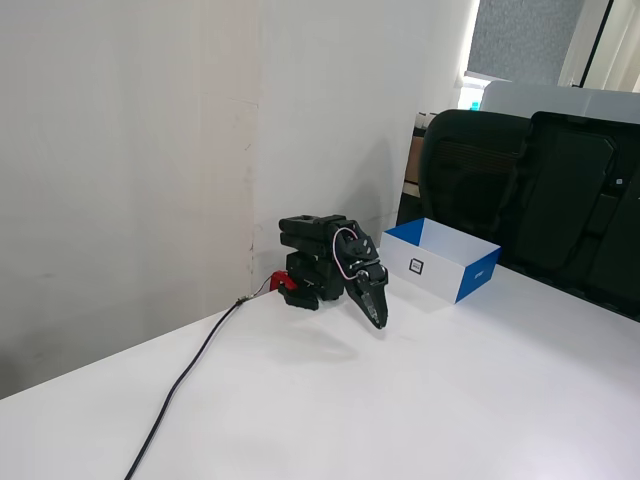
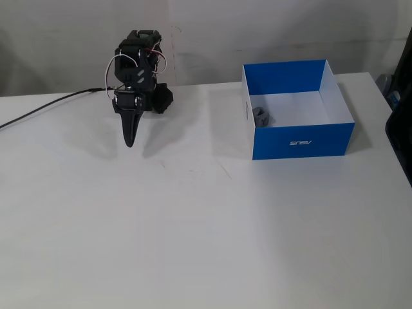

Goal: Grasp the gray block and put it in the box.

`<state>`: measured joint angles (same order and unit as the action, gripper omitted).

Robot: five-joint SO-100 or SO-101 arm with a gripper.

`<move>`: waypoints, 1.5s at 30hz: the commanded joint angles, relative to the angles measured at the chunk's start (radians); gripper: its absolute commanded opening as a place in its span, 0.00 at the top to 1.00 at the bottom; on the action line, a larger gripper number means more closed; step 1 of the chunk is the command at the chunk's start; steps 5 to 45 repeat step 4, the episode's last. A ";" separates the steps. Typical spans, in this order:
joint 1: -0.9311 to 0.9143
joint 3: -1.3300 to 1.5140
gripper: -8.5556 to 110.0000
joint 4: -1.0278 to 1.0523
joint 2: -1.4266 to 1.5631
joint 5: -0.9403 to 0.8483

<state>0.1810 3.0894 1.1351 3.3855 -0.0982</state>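
Observation:
The gray block [image 2: 261, 115] lies inside the box [image 2: 302, 137], against its left wall; in the other fixed view the box [image 1: 440, 262] hides it. The arm is folded back near the wall. My gripper [image 2: 130, 140] points down at the table, well to the left of the box, shut with nothing in it. From the side, my gripper [image 1: 378, 320] hangs just above the tabletop, a short way left of the box.
A black cable [image 1: 190, 375] runs from the arm's base across the white table [image 2: 193, 232] toward the left edge. Black office chairs [image 1: 530, 190] stand behind the table's right side. A wall stands close behind the arm.

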 commanded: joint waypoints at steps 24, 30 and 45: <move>0.002 0.035 0.93 -0.006 0.011 -0.008; 0.002 0.035 0.93 -0.006 0.011 -0.008; 0.002 0.035 0.93 -0.006 0.011 -0.008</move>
